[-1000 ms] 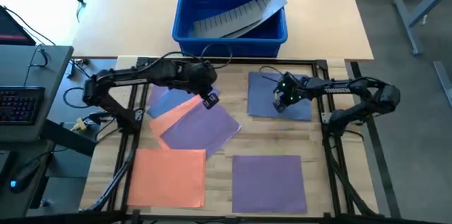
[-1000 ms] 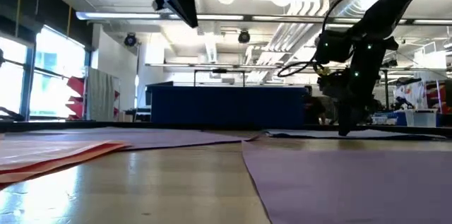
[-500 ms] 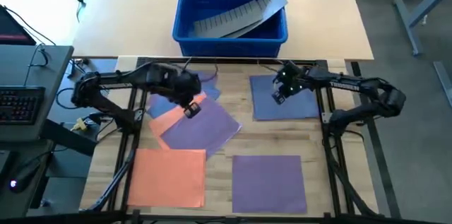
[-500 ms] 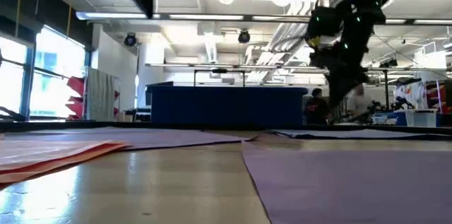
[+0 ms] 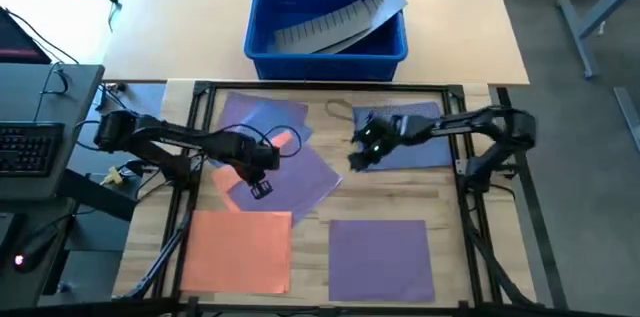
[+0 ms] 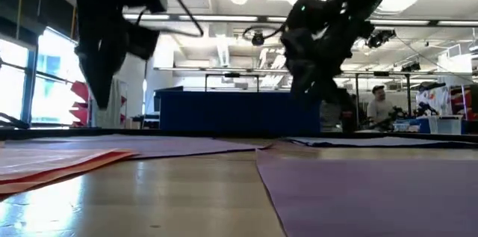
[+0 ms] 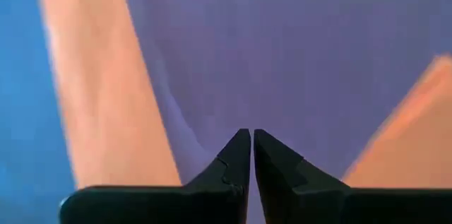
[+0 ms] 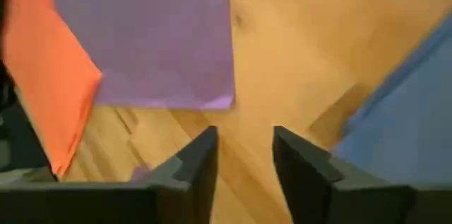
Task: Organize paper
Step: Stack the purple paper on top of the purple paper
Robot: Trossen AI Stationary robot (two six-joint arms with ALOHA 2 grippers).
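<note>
Your left arm reaches in from the table's left side, its left gripper (image 5: 260,189) pointing down with the fingers (image 7: 236,159) pressed together. Your right arm stretches inward from the right, its right gripper (image 5: 355,157) held low, fingers (image 8: 201,160) parted.

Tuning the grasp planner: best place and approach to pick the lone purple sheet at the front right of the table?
Probably the purple sheet is best taken at its left edge or far-left corner, coming straight down. It lies flat on the wooden table, apart from the other sheets, so bare wood borders every edge. It is far wider than a gripper, so a finger would likely have to slide under an edge.
</note>
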